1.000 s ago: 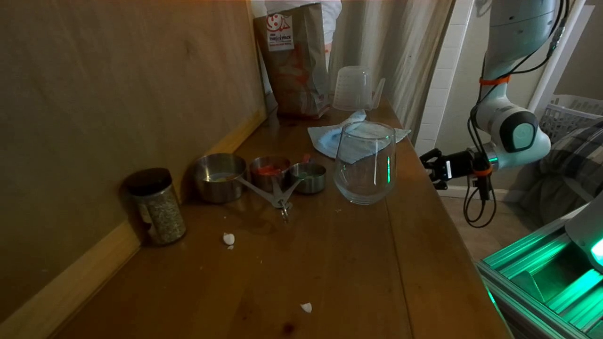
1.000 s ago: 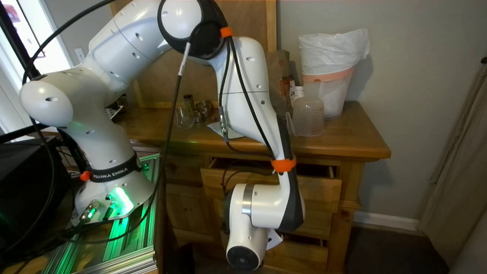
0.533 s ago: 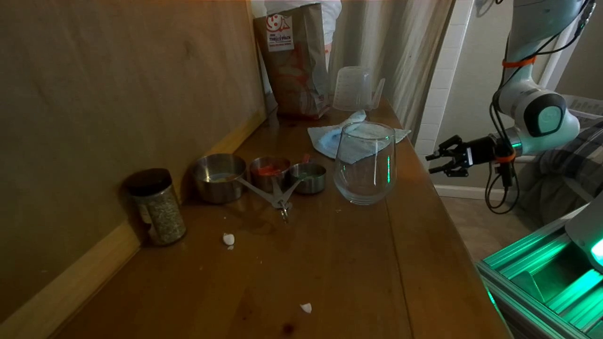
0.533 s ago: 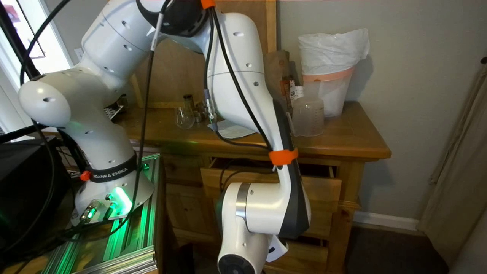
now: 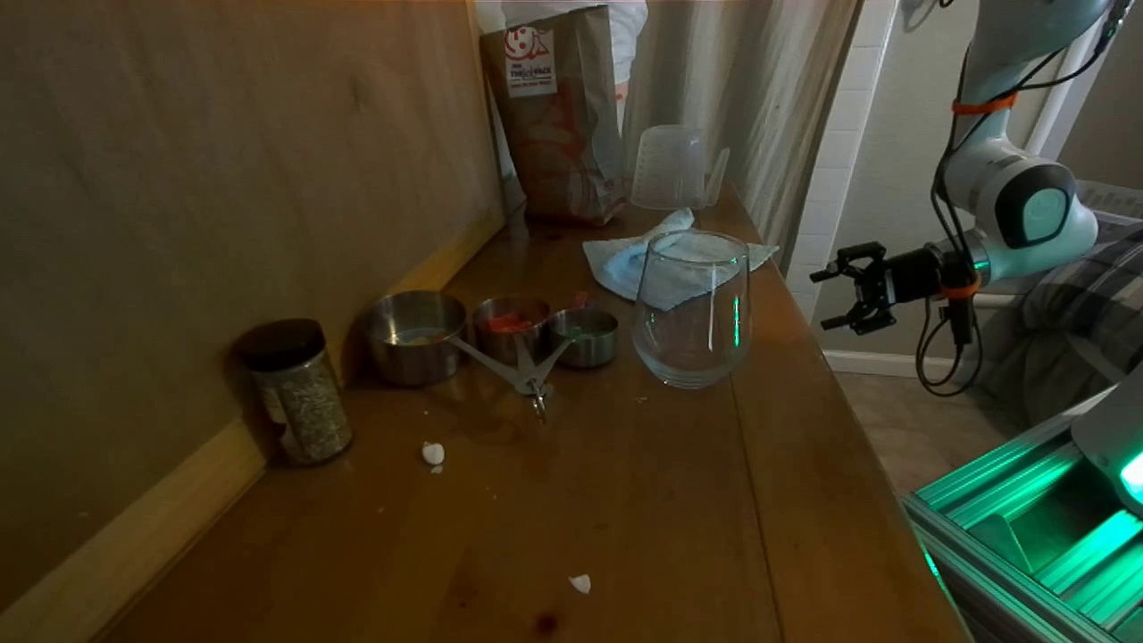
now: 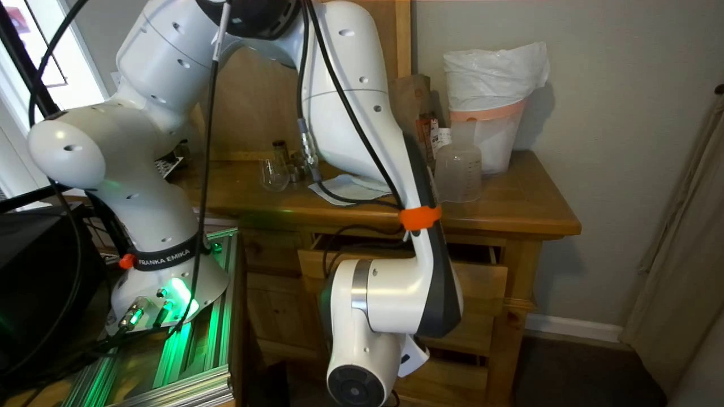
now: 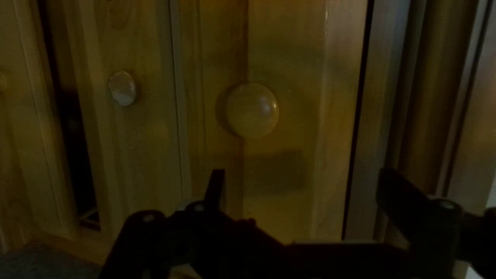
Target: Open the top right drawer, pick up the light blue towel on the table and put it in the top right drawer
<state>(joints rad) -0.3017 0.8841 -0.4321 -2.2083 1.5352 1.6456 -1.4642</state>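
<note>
The light blue towel (image 5: 625, 268) lies crumpled on the wooden tabletop, partly behind a clear glass in an exterior view; the arm covers part of the towel (image 6: 342, 189) in an exterior view. Below the tabletop, the top right drawer (image 6: 478, 280) is pulled part way out, with a dark gap behind its front. My gripper (image 5: 823, 300) is off the table's edge, lower than the towel, fingers spread. In the wrist view the drawer's round knob (image 7: 252, 111) lies ahead of the gripper (image 7: 302, 174), outside the jaws, which hold nothing.
On the table are a clear glass (image 5: 692, 313), metal measuring cups (image 5: 417, 339), a spice jar (image 5: 299, 393), a paper bag (image 5: 558, 125) and a plastic pitcher (image 5: 668, 170). A lined bin (image 6: 495, 130) stands at the back. Another knob (image 7: 122, 88) belongs to a lower drawer.
My gripper has drawn back from the cabinet and risen slightly, and its fingers have spread wider. The drawer and the towel have stayed where they were.
</note>
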